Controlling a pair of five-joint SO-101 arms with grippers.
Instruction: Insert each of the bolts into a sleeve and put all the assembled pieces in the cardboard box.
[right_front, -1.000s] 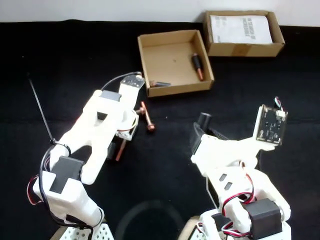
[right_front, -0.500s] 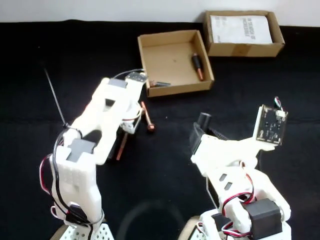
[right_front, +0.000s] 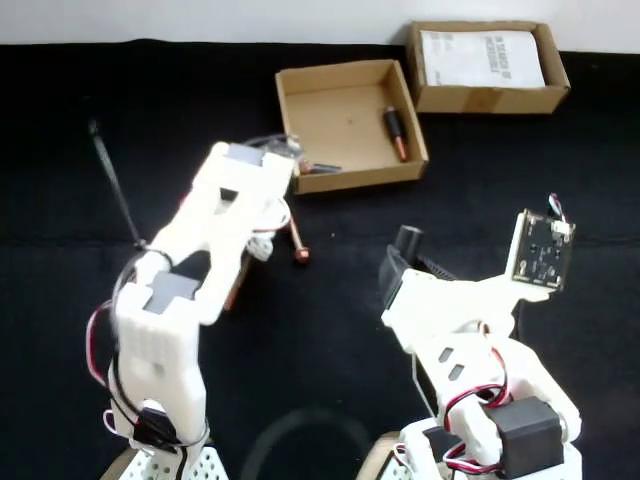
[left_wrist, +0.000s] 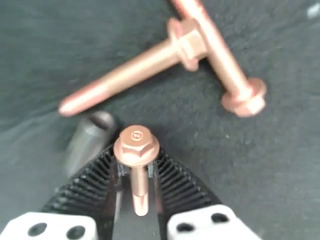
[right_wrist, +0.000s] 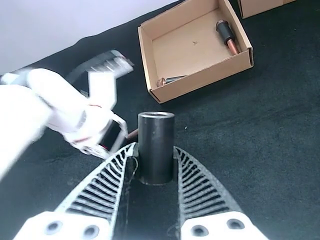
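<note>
Right fingers (right_wrist: 186, 167): clamped on sleeve (right_wrist: 156, 145), its mouth outward; best held steady.
Left fingers (left_wrist: 170, 172): closed on bolt (left_wrist: 136, 150) over counter (left_wrist: 260, 175); should line shank with bore before pushing.
Box (right_front: 345, 165): far side, two assembled pieces (right_front: 395, 133) inside.

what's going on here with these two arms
The left hand is shut on a copper bolt over the black table. A loose bolt, a second loose bolt and a grey sleeve lie on the table. The right hand grips a black sleeve. One assembled piece lies in the cardboard box, and what looks like another piece sits by its front wall.
</note>
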